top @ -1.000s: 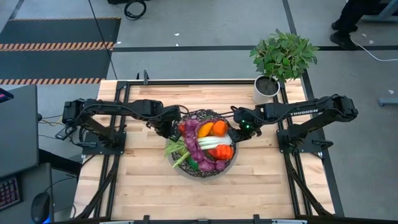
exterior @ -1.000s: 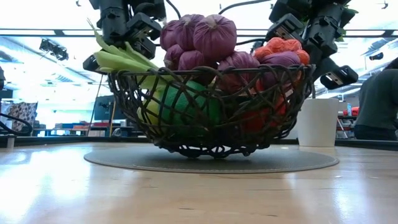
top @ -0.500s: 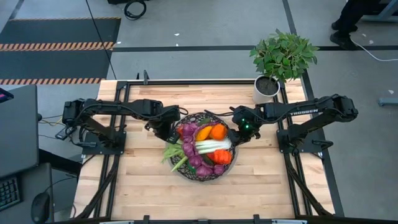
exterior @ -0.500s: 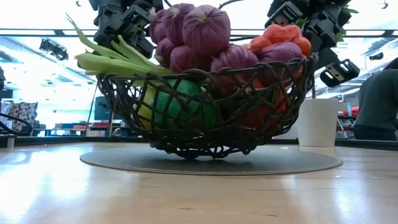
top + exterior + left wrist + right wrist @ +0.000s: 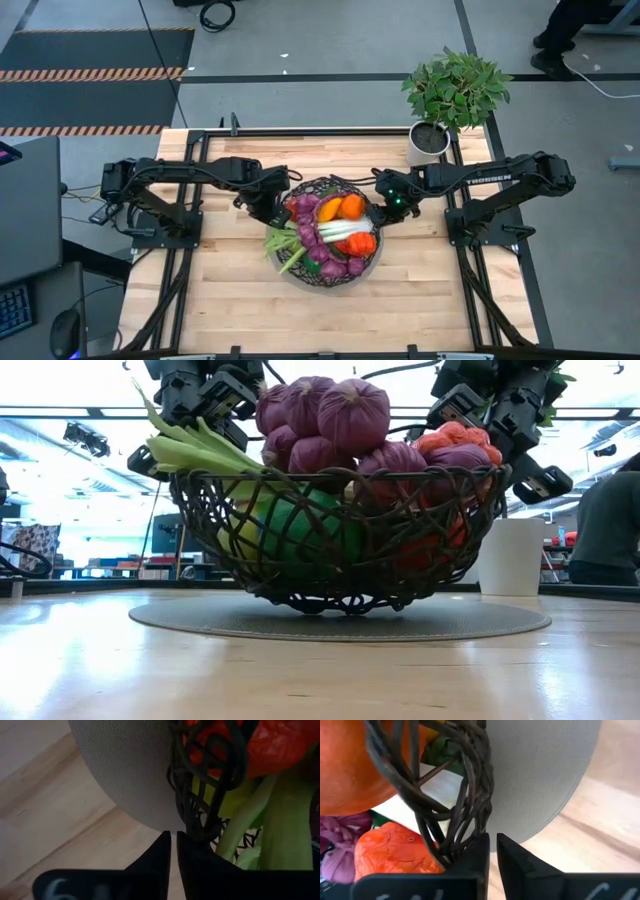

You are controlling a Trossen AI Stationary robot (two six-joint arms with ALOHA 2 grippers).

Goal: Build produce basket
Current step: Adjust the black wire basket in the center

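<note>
The left hand [image 5: 277,207] is clenched on the wire rim of the basket [image 5: 358,272] at its left side; its wrist view shows the two dark fingers [image 5: 157,851] drawn almost together with the mesh [image 5: 200,805] pinched at their tips. The right hand [image 5: 384,210] is clenched on the rim at the opposite side, its fingers [image 5: 480,851] likewise nearly touching around the twisted wire [image 5: 465,805]. Both arms reach inward from the two ends of the counter [image 5: 220,290] to meet at the bowl.

The basket stands in the middle of the counter on its pale round base [image 5: 200,618], seen level in the low view. It is heaped with produce: red onions [image 5: 340,420] on top, a leek [image 5: 345,230] lying across with its green leaves [image 5: 285,245] sticking out over the left rim, an orange pepper [image 5: 351,207], a red pepper [image 5: 360,244] and a green pepper [image 5: 300,530] low inside.

A potted plant [image 5: 455,88] in a white pot [image 5: 427,145] sits at the far right corner
</note>
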